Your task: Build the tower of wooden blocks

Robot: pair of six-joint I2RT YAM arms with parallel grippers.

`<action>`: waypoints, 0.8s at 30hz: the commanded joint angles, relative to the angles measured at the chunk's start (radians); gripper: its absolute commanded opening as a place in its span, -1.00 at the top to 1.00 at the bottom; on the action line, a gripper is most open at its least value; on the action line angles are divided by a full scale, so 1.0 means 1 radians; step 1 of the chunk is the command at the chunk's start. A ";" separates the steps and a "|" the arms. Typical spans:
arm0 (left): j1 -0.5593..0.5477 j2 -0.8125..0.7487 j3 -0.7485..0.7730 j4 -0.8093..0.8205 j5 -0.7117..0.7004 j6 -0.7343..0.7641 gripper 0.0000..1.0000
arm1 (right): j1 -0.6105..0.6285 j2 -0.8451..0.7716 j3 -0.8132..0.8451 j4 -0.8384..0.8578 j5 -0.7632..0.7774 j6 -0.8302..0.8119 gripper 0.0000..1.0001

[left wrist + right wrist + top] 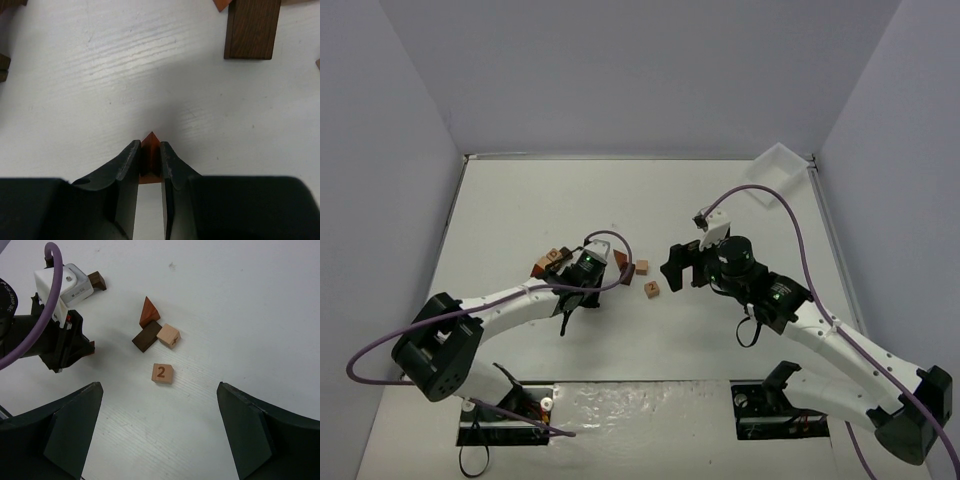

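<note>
My left gripper (pixel 150 146) is shut on a small reddish-brown wedge (pixel 150 142), held low over the table; in the top view it (pixel 586 287) sits left of centre. Just beyond it lies a small cluster: a dark brown block (pixel 146 337), a red-brown wedge (pixel 148 312) and a pale cube (pixel 168 335) touching each other. A pale cube printed with a 2 (pixel 163 373) lies apart, nearer my right gripper (pixel 159 390), which is open and empty, its fingers (pixel 75 425) wide on either side. In the top view the right gripper (pixel 673 268) is just right of these blocks.
A group of tan and dark brown blocks (pixel 550 260) lies left of the left gripper. A white plastic tray (pixel 782 160) sits at the far right corner. Purple cables loop over both arms. Grey walls stand around the table on three sides.
</note>
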 commanded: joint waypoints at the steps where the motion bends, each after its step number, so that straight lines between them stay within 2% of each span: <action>1: -0.050 0.008 -0.040 0.150 -0.126 0.031 0.79 | -0.003 -0.027 -0.005 0.033 0.018 0.023 -0.91; 8: -0.136 -0.025 -0.143 0.262 -0.236 -0.060 0.69 | -0.003 -0.026 -0.010 0.028 0.002 0.025 -0.91; 17: -0.168 -0.168 -0.245 0.222 -0.303 -0.194 0.68 | -0.003 -0.016 -0.015 0.025 0.002 0.014 -0.91; 24: -0.215 -0.216 -0.285 0.200 -0.347 -0.266 0.37 | -0.003 0.003 -0.013 0.025 0.002 -0.002 -0.91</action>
